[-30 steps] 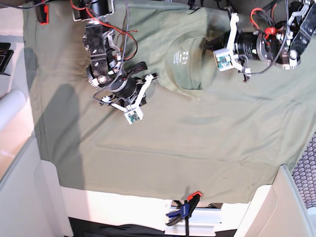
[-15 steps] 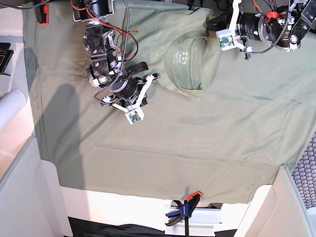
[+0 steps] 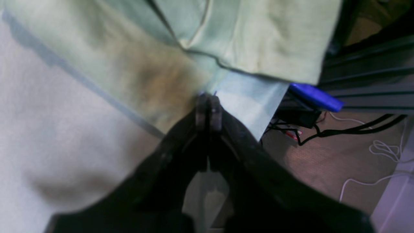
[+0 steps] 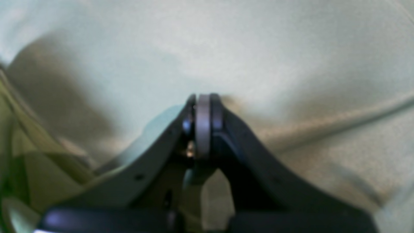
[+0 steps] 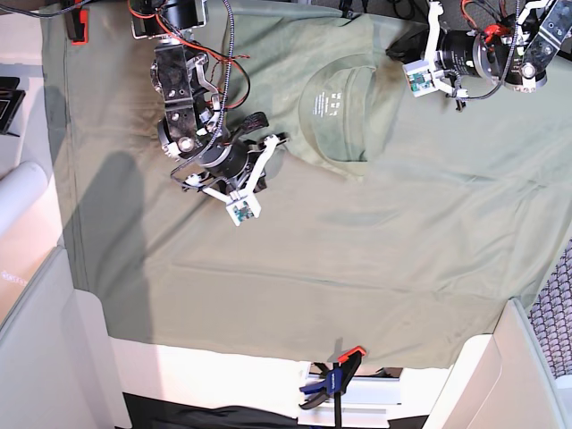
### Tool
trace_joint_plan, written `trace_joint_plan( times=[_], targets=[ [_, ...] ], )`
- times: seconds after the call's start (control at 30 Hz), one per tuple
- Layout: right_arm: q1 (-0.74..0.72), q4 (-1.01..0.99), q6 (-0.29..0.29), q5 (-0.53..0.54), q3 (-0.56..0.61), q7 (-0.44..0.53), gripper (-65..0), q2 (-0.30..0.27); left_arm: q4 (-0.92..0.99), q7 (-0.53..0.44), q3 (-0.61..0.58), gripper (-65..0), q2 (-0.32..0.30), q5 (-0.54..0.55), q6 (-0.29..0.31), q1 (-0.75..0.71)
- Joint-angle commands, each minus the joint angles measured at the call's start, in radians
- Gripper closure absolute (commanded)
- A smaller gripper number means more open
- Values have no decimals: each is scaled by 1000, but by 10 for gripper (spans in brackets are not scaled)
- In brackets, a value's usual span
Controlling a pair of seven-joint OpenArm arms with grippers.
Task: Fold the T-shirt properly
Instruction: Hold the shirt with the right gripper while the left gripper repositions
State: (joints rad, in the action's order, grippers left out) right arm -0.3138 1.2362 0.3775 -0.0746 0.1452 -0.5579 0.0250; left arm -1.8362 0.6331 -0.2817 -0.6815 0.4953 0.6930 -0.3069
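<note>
My right gripper [image 5: 279,139] sits at about ten o'clock in the base view, jaws pressed together, low over the cloth; my wrist view shows only blurred green fabric past the tips, and I cannot tell whether any cloth is pinched between them. Left of it the green cloth runs on to its hemmed left edge [image 5: 67,179], so there is flat room there, with a pale roll [image 5: 20,192] lying beyond that edge at nine o'clock. The T-shirt [image 5: 375,214] lies partly folded at the top middle of the tabletop [image 5: 214,366], its ribbed collar [image 5: 335,112] at about twelve o'clock, with the white label print showing inside the neck. It stays in the top part of the view, and only the cloth under it reaches the bare pale strip of tabletop at six, where a clamp [image 5: 335,380] grips the front edge. My left gripper [image 5: 391,55] is at one o'clock, just right of the collar near the shoulder, jaws together; my wrist view shows the tips [image 3: 208,108] meeting at a fold of pale green cloth beside the far edge, with a blue handle [image 3: 315,97] and cables [image 3: 349,131] past it, so little room remains there.
</note>
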Motion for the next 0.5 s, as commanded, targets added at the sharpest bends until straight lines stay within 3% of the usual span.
trace_joint_plan(
  times=[0.0, 0.27, 0.47],
  targets=[
    [-26, 17, 2, 8, -1, 19, 0, 3, 0, -17, 7, 0, -10, 0, 5, 8],
    [-26, 17, 2, 8, -1, 6, 0, 3, 173, -16, 6, 0, 69, -51, 5, 61],
    [-26, 17, 2, 3, -1, -20, 0, -1, 293, -27, -12, 0, 72, -52, 5, 199]
  ],
)
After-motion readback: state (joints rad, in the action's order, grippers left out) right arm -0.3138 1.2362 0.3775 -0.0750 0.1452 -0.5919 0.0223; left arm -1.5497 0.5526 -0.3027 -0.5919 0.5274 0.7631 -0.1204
